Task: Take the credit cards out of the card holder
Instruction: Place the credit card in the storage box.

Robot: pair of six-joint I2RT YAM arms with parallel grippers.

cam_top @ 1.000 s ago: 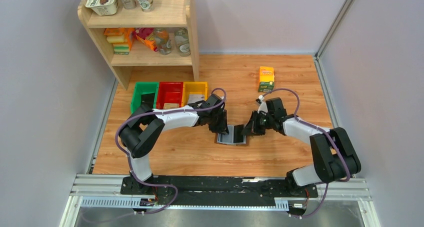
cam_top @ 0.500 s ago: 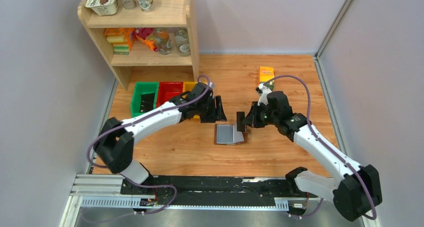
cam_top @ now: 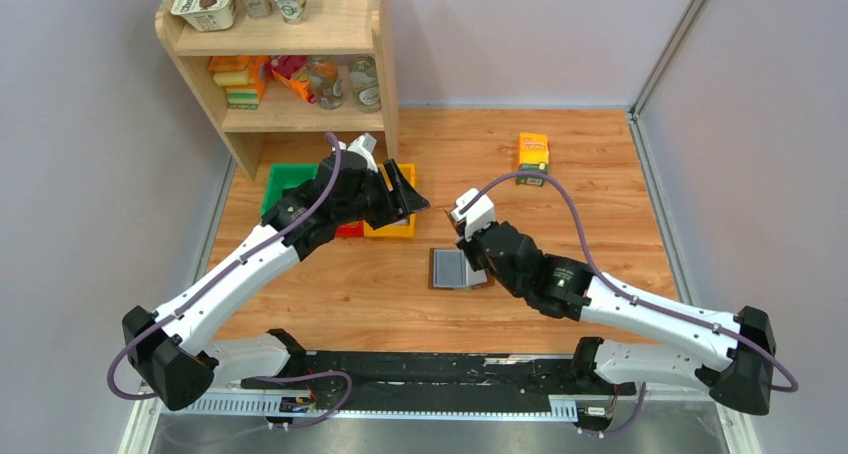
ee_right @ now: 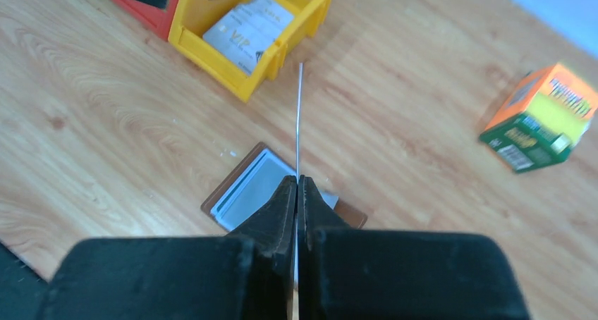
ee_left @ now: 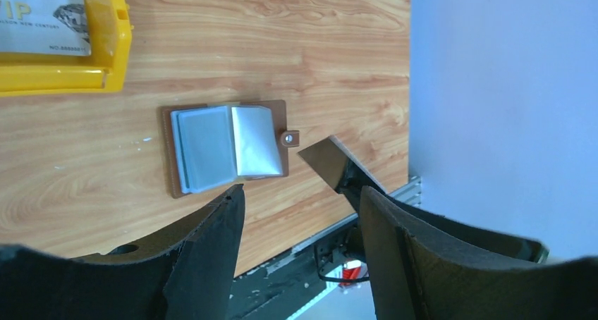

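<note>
Found right tool [ee_right: 297,182] pressed shut on one credit card [ee_right: 299,115], edge-on over the open card holder [ee_right: 243,193] lying mid-counter [ee_right: 106,122]. Found left tool [ee_left: 302,197] spread, empty. Judged card light, stiff, slippery; best pinched firmly along one edge.

The left arm [cam_top: 240,274] and right arm [cam_top: 640,309] share one build: white shells on the long links and chunky black housings at the joints. A purple cable [cam_top: 572,214] runs in loose loops along each. The fingers [ee_left: 204,256] are matte black, wedge-shaped and grainy-surfaced. Both bases are bolted to a black rail [cam_top: 430,369].
</note>
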